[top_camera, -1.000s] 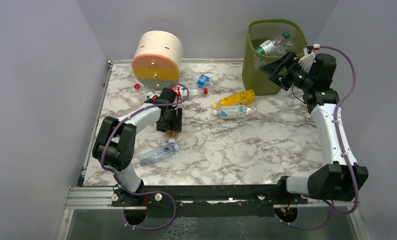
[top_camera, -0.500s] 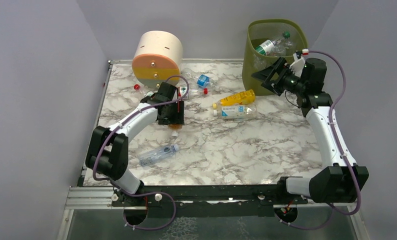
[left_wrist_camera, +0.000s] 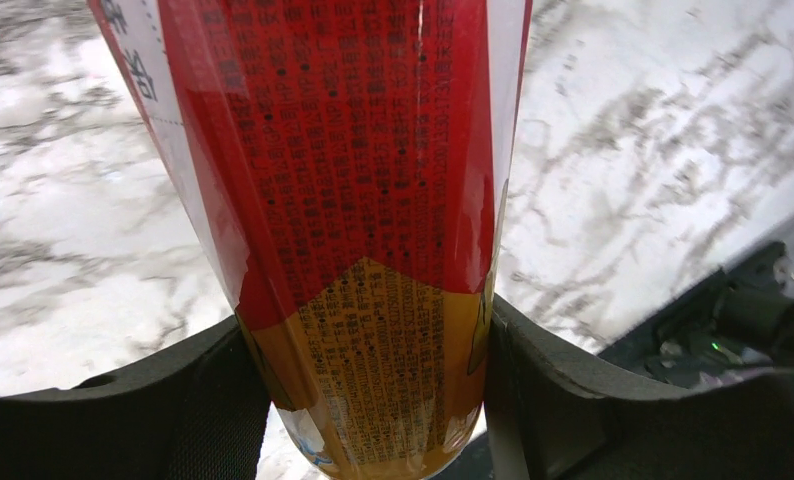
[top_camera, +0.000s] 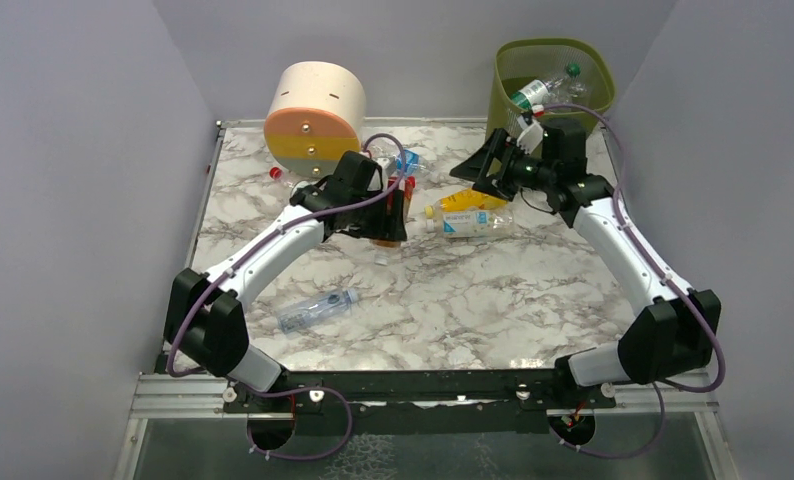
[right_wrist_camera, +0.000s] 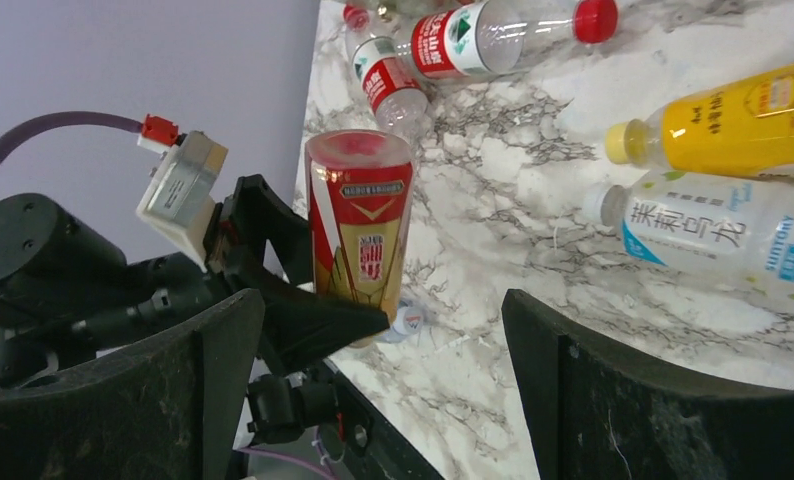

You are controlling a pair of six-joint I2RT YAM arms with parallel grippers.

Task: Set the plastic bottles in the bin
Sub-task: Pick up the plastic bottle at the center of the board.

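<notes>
My left gripper (top_camera: 386,214) is shut on a red-and-orange labelled bottle (left_wrist_camera: 353,250) and holds it above the table's middle; the bottle also shows in the right wrist view (right_wrist_camera: 358,230). My right gripper (top_camera: 479,170) is open and empty, facing the held bottle from the right, above a yellow bottle (top_camera: 470,198) and a white-and-blue labelled bottle (top_camera: 468,224). The olive-green bin (top_camera: 506,125) stands at the back right with clear bottles (top_camera: 541,92) inside. A clear bottle (top_camera: 318,309) lies at the front left.
A cream-orange-yellow round drawer box (top_camera: 315,115) stands at the back left. Several clear bottles with red or blue labels (top_camera: 406,160) lie beside it; two show in the right wrist view (right_wrist_camera: 493,30). Purple walls close in on both sides.
My left gripper has lifted the red-and-orange bottle and carried it right, toward the table's middle. My right gripper has swung left from beside the bin toward the held bottle, staying open.
</notes>
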